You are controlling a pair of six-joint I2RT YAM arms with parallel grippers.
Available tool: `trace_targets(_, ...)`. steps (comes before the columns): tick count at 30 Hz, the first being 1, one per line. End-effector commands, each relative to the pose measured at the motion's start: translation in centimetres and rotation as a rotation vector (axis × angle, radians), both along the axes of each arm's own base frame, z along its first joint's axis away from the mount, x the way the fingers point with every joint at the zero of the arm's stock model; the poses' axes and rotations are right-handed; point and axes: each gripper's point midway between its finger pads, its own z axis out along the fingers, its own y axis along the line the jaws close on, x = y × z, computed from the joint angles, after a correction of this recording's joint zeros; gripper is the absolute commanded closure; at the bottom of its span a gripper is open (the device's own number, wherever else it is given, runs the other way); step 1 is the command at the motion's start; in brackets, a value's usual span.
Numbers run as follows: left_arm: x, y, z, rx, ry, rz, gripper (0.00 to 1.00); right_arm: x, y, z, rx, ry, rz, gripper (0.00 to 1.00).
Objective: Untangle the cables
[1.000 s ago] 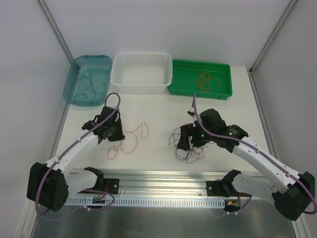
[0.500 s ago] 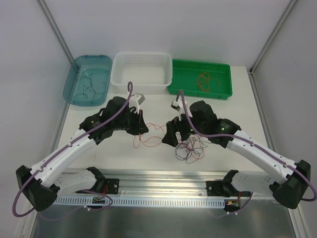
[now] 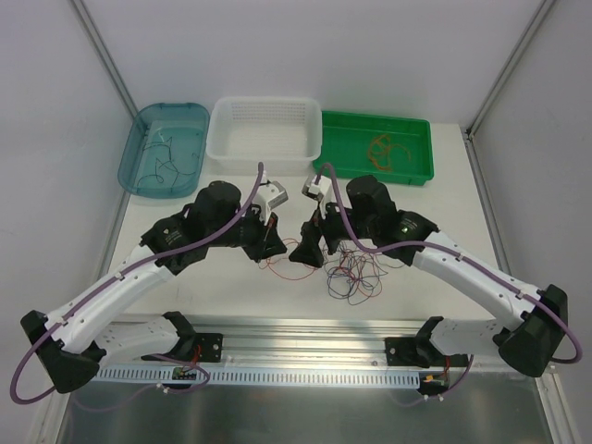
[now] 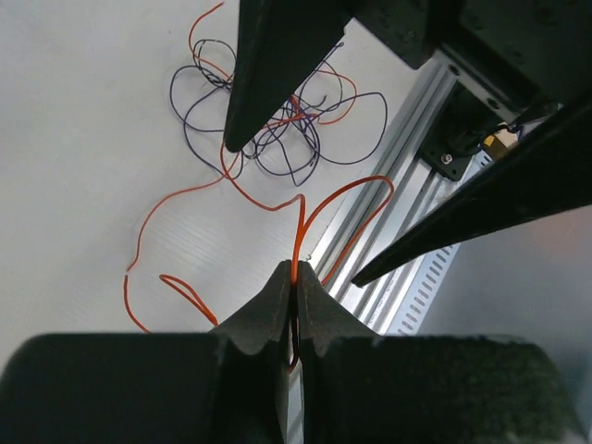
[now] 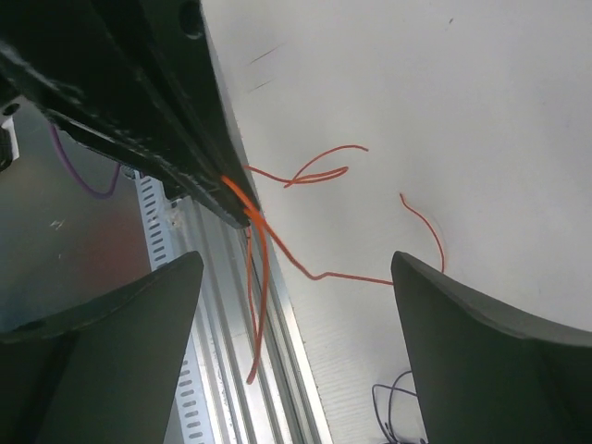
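Wire first: my left tool is clamped shut on the orange wire, pinching it right at the fingertips and holding that strand above the desk. From the pinch the orange wire bends over and runs toward the dark tangle. That tangle lies on the desk near the middle of the near edge, a little to the right, just short of the metal rail. Some orange loops are wound into it; how many crossings there are I cannot tell.

My right tool stands wide open with nothing in it. It faces the left tool tip to tip, very near, and the held strand passes through the gap between its two fingers. So the stretch I want lies straight ahead of the right tool, its length running roughly along the near edge, from the pinch on the left to the tangle on the right. The right arm is the nearer one to the tangle.

My reading is that the right tool should close on the orange wire just beside the pinch, or drop to pin the dark tangle. Then the left arm can draw the wire toward the left edge. The risk is dragging the whole tangle along.
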Motion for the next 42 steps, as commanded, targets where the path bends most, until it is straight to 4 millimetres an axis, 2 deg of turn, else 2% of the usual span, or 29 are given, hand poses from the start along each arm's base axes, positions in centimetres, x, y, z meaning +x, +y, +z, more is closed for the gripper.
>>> trace_targets(1,-1.2,-0.3,3.0,-0.057,-0.115,-0.112,1.00,-0.4,1.9,2.2,0.103,-0.047,0.091,0.14)
trace_targets(4,-1.6,-0.2,3.0,-0.063,-0.123,-0.134,1.00,-0.2,2.2,1.9,0.101,-0.038,0.099,0.20)
trace_targets(8,-1.7,0.0,2.7,-0.060,-0.127,-0.134,1.00,-0.5,2.6,1.8,0.113,-0.025,0.124,0.34)
trace_targets(9,-1.8,0.1,2.8,-0.061,-0.131,-0.133,1.00,-0.5,2.5,1.8,0.114,-0.026,0.124,0.47)
trace_targets(10,-1.6,0.2,2.6,-0.055,-0.133,-0.124,1.00,-0.6,2.5,1.7,0.112,-0.024,0.126,0.55)
trace_targets(11,-1.5,0.3,2.7,-0.055,-0.141,-0.118,1.00,-0.6,2.5,1.7,0.109,-0.022,0.124,0.70)
trace_targets(13,-1.1,0.5,2.7,-0.046,-0.162,-0.099,1.00,-0.5,2.3,1.6,0.102,-0.025,0.117,0.85)
trace_targets(14,-0.9,0.6,2.8,-0.046,-0.174,-0.091,1.00,-0.4,2.1,1.8,0.103,-0.029,0.111,0.96)
trace_targets(15,-0.7,0.8,2.7,-0.039,-0.182,-0.077,1.00,-0.3,2.0,1.9,0.100,-0.033,0.105,0.99)
trace_targets(17,0.5,1.3,2.5,-0.016,-0.211,-0.017,0.97,0.1,1.6,2.7,0.096,-0.049,0.091,0.99)
trace_targets(18,0.9,1.5,2.5,-0.013,-0.225,0.011,0.88,0.4,1.4,3.1,0.095,-0.057,0.079,0.99)
trace_targets(19,1.9,2.1,2.3,0.007,-0.237,0.077,0.88,0.6,1.2,3.7,0.090,-0.060,0.070,0.99)
trace_targets(21,2.5,2.7,2.2,0.009,-0.253,0.126,0.88,1.8,0.6,4.2,0.077,-0.082,0.030,0.99)
trace_targets(24,3.6,3.4,2.7,-0.009,-0.288,0.215,0.77,3.7,-0.7,5.8,0.057,-0.131,-0.042,0.99)
trace_targets(25,3.9,3.5,3.1,-0.027,-0.300,0.239,0.59,4.2,-1.2,6.0,0.046,-0.135,-0.065,0.99)
trace_targets(27,4.2,4.2,3.5,-0.043,-0.326,0.277,0.43,6.2,-2.4,8.0,0.046,-0.192,-0.144,0.99)
trace_targets(28,4.8,4.6,3.9,-0.054,-0.353,0.319,0.29,6.8,-3.1,8.1,0.025,-0.193,-0.174,0.99)
trace_targets(31,5.9,6.3,4.1,-0.064,-0.403,0.407,0.07,10.1,-5.4,11.1,0.001,-0.278,-0.319,0.99)
trace_targets(32,6.0,6.8,4.3,-0.070,-0.417,0.423,0.03,11.5,-6.6,11.8,-0.016,-0.305,-0.390,0.99)
trace_targets(33,6.3,7.1,3.5,-0.058,-0.412,0.435,0.01,12.2,-7.4,13.8,-0.003,-0.339,-0.430,0.99)
trace_targets(35,7.2,8.1,2.7,-0.049,-0.402,0.468,0.01,14.3,-9.0,15.0,-0.014,-0.367,-0.522,0.99)
trace_targets(36,7.2,7.9,1.6,-0.046,-0.373,0.449,0.01,15.3,-10.0,16.8,0.001,-0.409,-0.586,0.99)
trace_targets(37,7.5,8.2,0.8,-0.038,-0.354,0.458,0.01,16.1,-10.7,17.6,0.006,-0.430,-0.622,0.99)
trace_targets(38,8.3,8.9,-0.2,-0.021,-0.325,0.487,0.01,17.2,-11.6,18.3,0.009,-0.449,-0.670,0.99)
trace_targets(40,8.7,9.2,-2.7,0.009,-0.268,0.489,0.01,18.8,-13.2,21.2,0.058,-0.517,-0.755,0.99)
trace_targets(41,9.1,9.3,-4.2,0.039,-0.235,0.498,0.01,19.5,-13.4,21.8,0.070,-0.533,-0.774,0.99)
trace_targets(42,9.2,9.6,-5.7,0.068,-0.210,0.506,0.01,20.0,-13.8,23.3,0.104,-0.573,-0.799,0.99)
